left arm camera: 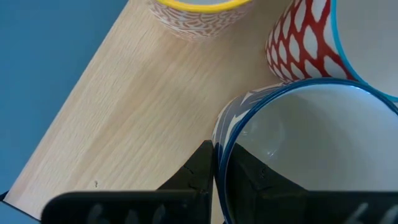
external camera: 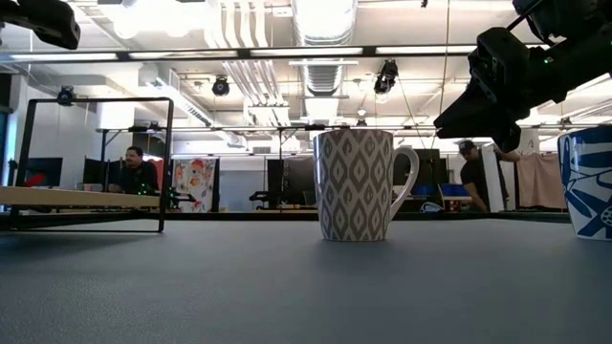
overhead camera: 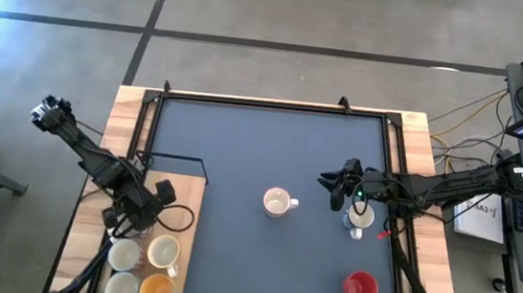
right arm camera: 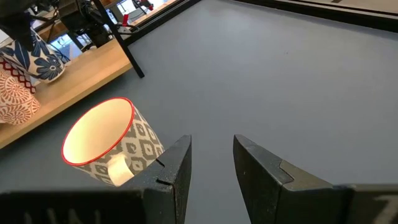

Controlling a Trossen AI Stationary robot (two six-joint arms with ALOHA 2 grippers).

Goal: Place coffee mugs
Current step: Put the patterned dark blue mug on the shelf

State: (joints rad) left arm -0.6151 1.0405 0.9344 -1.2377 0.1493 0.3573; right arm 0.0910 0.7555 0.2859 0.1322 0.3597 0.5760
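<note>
Apparently the wooden shelf (overhead camera: 180, 196) at the near left serves as the stock: several mugs (overhead camera: 149, 268) sit packed there, touching or nearly so, while the dark mat (overhead camera: 271, 147) is where they get set out. Three are already out, well apart from each other: a grey-patterned mug (overhead camera: 278, 203) at the middle, a blue-patterned mug (overhead camera: 360, 219) to its right, and a red mug (overhead camera: 360, 288) at the near right. That spacing suggests each is given its own spot with room for the fingers to come away.

The left gripper (overhead camera: 129, 222) is low over the far end of the shelf cluster. In its wrist view one finger (left arm camera: 202, 171) stands outside the wall of a blue-rimmed mug (left arm camera: 298, 149) and the other appears to be inside, so the jaws straddle the rim; whether they are pressing it yet cannot be told. Its arm reaches in from the far left, wrist bent down.

The right gripper (overhead camera: 336, 187) hovers above the mat between the grey-patterned and blue-patterned mugs, the arm stretched in level from the right. Its fingers (right arm camera: 177, 168) are apart with nothing between them, and the grey-patterned mug lies just beyond them, upright and untouched.
</note>
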